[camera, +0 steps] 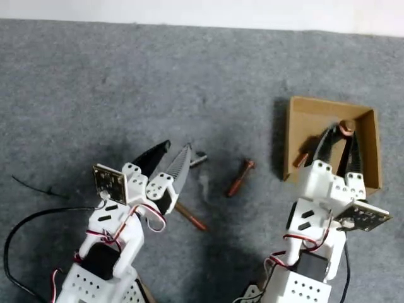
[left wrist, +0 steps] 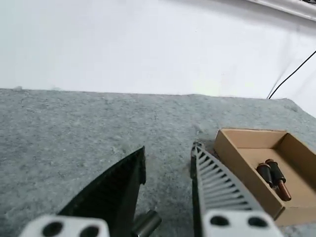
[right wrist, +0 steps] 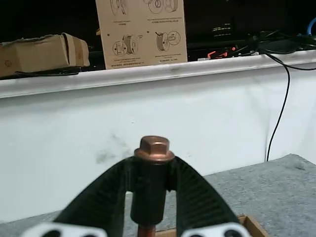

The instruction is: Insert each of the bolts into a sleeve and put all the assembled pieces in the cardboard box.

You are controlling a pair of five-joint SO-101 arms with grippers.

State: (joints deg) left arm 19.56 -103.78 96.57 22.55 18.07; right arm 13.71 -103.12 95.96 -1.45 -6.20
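The right gripper hangs over the cardboard box at the right of the grey felt mat. Its two black fingers are clamped on a sleeved bolt, a copper bolt pushed through a dark sleeve. The piece's long axis runs upright across the fingers, hex head up and shank down. From above, the head sits near the box's far wall, so letting go here would probably drop it inside, though close to that wall.

The left gripper hangs well above the middle of the mat with its jaws apart and holding nothing. A metal sleeve lies just off its pale finger. A loose bolt lies between the two arms, nearer the box, tilted with its head away from the arms. A second bolt pokes out from under the left arm.

The held piece's lower end is hidden behind the fingers. Inside the box are two finished pieces. The left wrist view cuts off the metal sleeve.
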